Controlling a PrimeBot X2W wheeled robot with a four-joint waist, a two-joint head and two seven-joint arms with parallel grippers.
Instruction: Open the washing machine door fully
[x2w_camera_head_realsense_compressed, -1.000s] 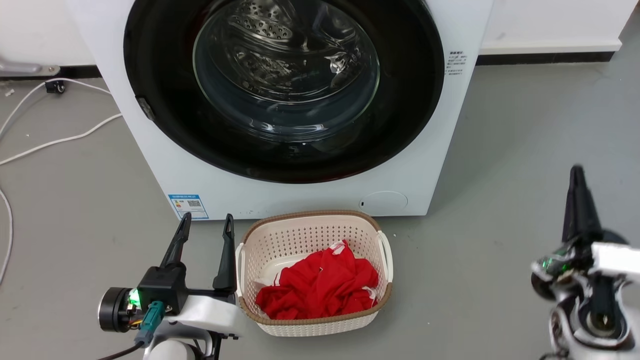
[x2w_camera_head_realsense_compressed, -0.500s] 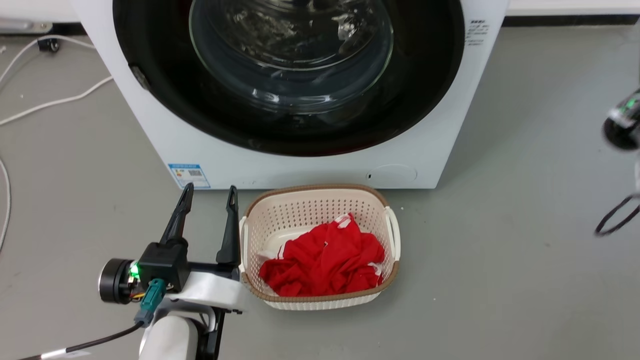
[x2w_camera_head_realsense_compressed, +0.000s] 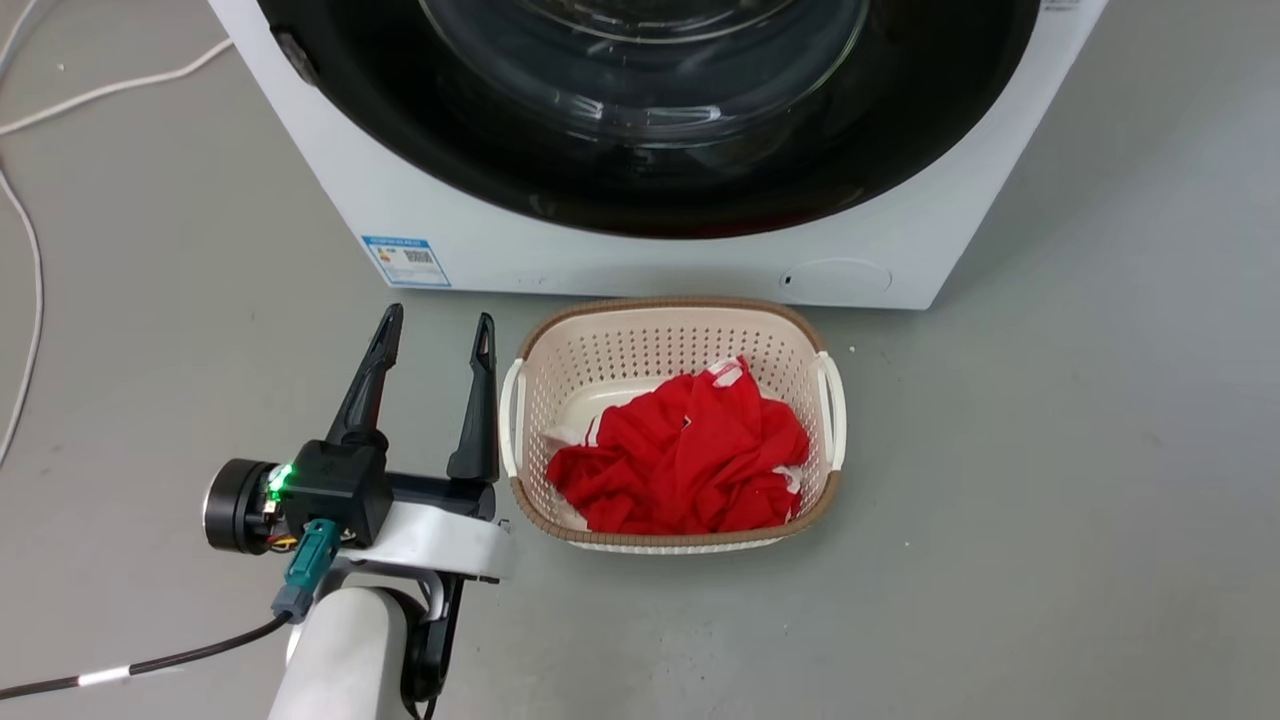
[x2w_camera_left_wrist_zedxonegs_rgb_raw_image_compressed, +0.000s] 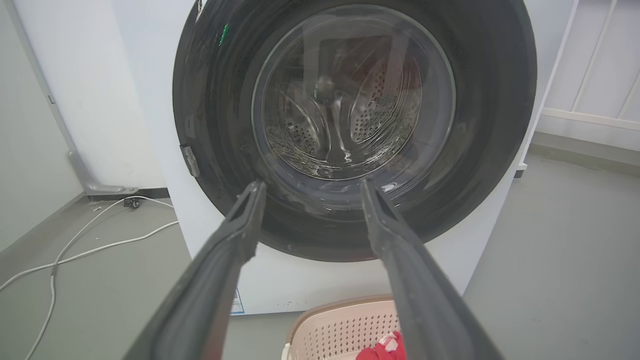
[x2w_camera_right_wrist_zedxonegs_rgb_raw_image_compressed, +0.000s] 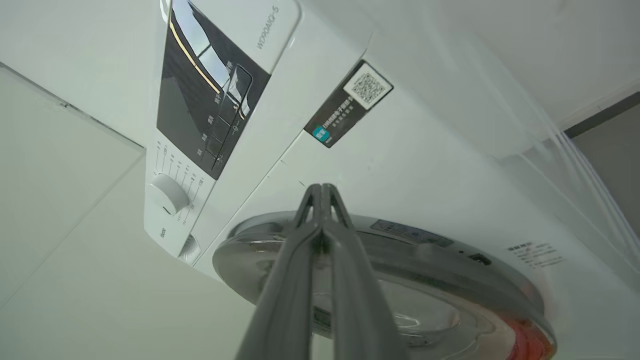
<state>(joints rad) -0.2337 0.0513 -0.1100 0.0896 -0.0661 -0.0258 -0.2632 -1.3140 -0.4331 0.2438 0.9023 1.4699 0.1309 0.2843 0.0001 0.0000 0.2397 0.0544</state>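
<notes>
The washing machine door is a glossy black disc with a clear glass bowl, lying against the white machine front at the top of the head view. My left gripper is open and empty, well above the floor left of the basket, fingers pointing at the machine. In the left wrist view the door faces me, framed by my open left gripper, well short of it. In the right wrist view my right gripper is shut on nothing, its tips over the door's rim, seen edge-on.
A cream perforated basket holding red cloth sits on the grey floor just in front of the machine. White cables trail on the floor at left. The machine's control panel and knob lie beyond the door.
The head camera has tilted down, so the machine sits higher in the picture. My right arm rose along the right side and left the head view. The left gripper has stayed open.
</notes>
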